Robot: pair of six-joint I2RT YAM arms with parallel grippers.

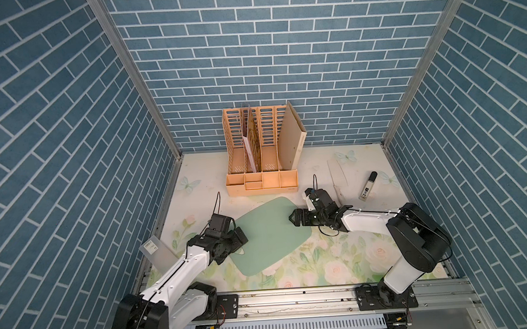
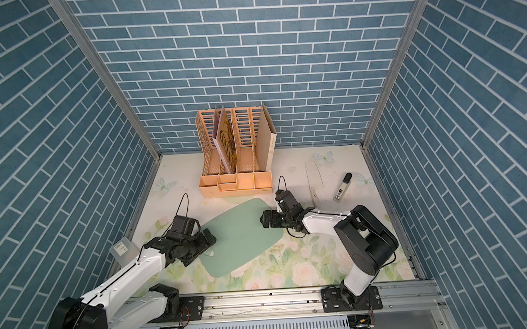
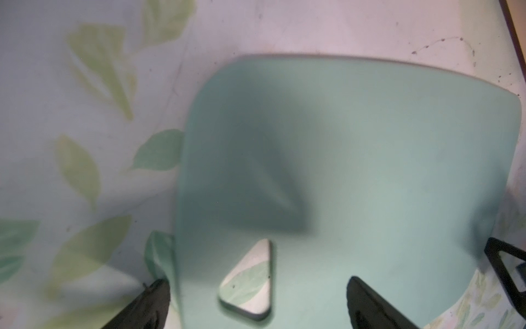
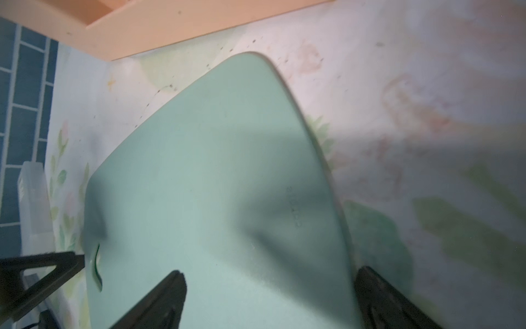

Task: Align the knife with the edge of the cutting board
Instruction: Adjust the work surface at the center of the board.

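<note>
The pale-green cutting board (image 1: 272,236) (image 2: 242,234) lies flat and askew on the floral table in both top views. My left gripper (image 1: 244,239) (image 3: 257,287) is open at the short end, and the triangular hole (image 3: 250,282) lies between its fingers. My right gripper (image 1: 293,219) (image 4: 271,276) is open at the opposite end, with one finger (image 4: 170,296) over the board and the other past its edge. Neither grips anything. The off-white knife (image 1: 337,175) (image 2: 314,176) lies apart at the back right, behind the right arm.
A peach file organizer (image 1: 260,159) stands at the back, just behind the board. A white tube with a black cap (image 1: 368,186) lies right of the knife. A frosted sheet with a barcode label (image 1: 158,254) leans at the left wall. Blue brick walls enclose three sides.
</note>
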